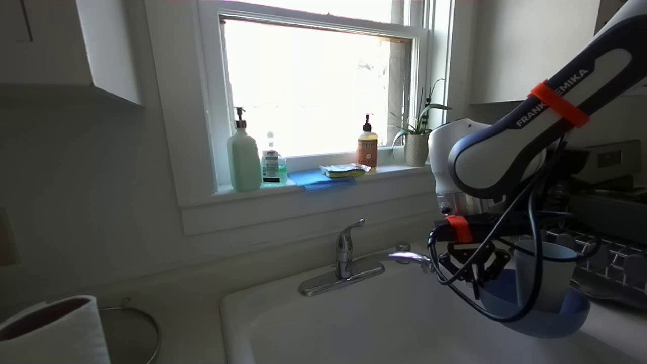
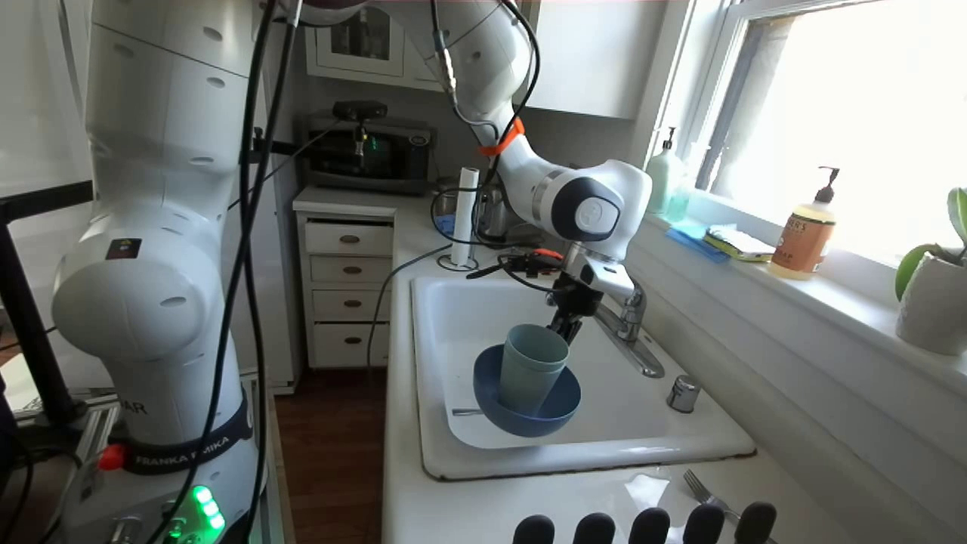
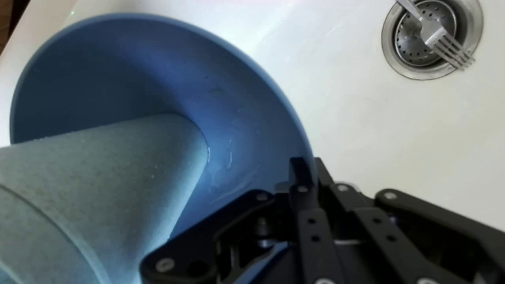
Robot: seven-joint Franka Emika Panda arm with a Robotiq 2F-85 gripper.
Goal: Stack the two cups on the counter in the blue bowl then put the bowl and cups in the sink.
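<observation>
My gripper (image 3: 309,167) is shut on the rim of the blue bowl (image 3: 248,114), one finger inside the wall and one outside. In both exterior views the bowl (image 1: 536,323) (image 2: 529,427) hangs tilted over the near part of the white sink (image 2: 434,325), and my gripper (image 2: 563,332) holds its faucet-side edge. Two pale blue-green cups (image 2: 525,381), one nested in the other, lean inside the bowl. In the wrist view the cups (image 3: 118,169) lie slanted toward the lower left, and a seam shows where one sits in the other. The pale counter (image 2: 453,514) surrounds the sink.
A chrome faucet (image 2: 634,317) stands at the sink's window side. A fork (image 3: 438,37) lies across the drain, and another fork (image 2: 706,495) rests on the counter. Beyond the bowl is a dish rack (image 1: 619,265). Bottles and a plant (image 1: 417,149) line the sill.
</observation>
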